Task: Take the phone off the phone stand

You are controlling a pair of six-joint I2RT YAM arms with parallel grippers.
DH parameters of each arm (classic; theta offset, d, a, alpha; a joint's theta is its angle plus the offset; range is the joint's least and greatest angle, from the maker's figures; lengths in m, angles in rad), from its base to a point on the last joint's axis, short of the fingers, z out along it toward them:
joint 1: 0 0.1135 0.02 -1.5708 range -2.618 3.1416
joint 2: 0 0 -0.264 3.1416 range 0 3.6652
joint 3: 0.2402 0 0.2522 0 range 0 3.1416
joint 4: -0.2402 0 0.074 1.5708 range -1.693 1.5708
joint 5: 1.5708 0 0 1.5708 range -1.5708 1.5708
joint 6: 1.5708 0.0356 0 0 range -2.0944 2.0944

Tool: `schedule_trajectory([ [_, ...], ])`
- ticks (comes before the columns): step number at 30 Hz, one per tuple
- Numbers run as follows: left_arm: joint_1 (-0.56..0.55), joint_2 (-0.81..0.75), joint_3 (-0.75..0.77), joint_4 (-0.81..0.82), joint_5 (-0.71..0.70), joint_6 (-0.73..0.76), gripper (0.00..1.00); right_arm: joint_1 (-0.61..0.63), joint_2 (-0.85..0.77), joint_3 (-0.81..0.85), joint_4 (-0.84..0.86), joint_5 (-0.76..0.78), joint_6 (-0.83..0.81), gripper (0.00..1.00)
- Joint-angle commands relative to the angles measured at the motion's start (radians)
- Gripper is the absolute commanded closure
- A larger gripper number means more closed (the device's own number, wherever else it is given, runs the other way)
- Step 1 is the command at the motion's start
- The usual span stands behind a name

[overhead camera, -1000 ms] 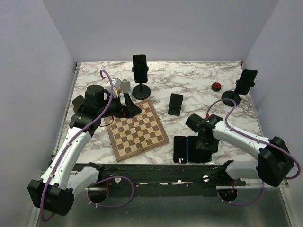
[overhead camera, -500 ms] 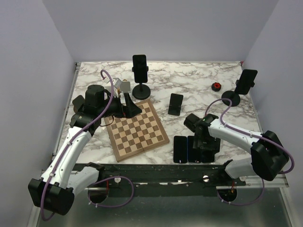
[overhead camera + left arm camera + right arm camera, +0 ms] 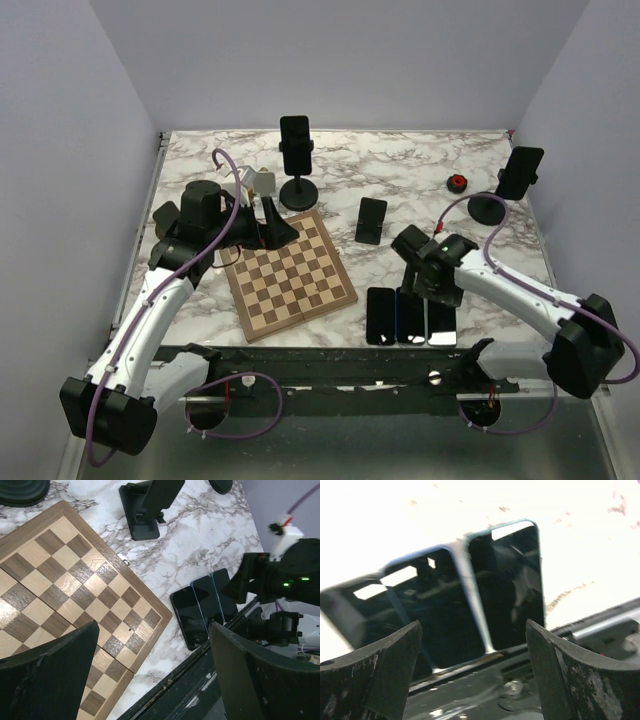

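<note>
R tool (image 3: 472,625) — wide, over phones (image 3: 507,580)

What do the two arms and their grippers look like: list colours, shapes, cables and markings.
Left arm and right arm match: white link shells, black joint housings and black bases. A purple cable loops along each. Left gripper and right gripper are black, each with two broad, scuffed fingers. A small green light glows on the right arm's wrist.

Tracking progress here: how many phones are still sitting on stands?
2. Back phone on the tall stand behind the chessboard; right phone near the right edge; the low stand right of the chessboard is empty. None seem hidden.
</note>
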Motion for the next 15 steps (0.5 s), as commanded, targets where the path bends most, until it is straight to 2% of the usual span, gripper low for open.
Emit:
schedule_trajectory([
  [1,0.010,-0.044,-0.018,0.012,-0.090,0.020,0.01,-0.003,-0.165,0.101,0.126,0.074,-0.010,0.08],
  [5,0.011,-0.070,-0.027,0.012,-0.164,0.031,0.01,-0.004,-0.273,0.132,0.265,0.151,-0.039,0.07],
  [8,0.011,-0.087,-0.035,0.014,-0.214,0.040,0.01,-0.003,-0.282,0.168,0.315,0.263,-0.085,0.04],
  [12,0.011,-0.105,-0.044,0.028,-0.244,0.046,0.01,-0.009,-0.202,0.274,0.340,0.396,-0.234,0.03],
  [15,0.011,-0.112,-0.026,0.031,-0.241,0.031,0.01,-0.077,-0.137,0.366,0.390,0.369,-0.376,0.01],
])
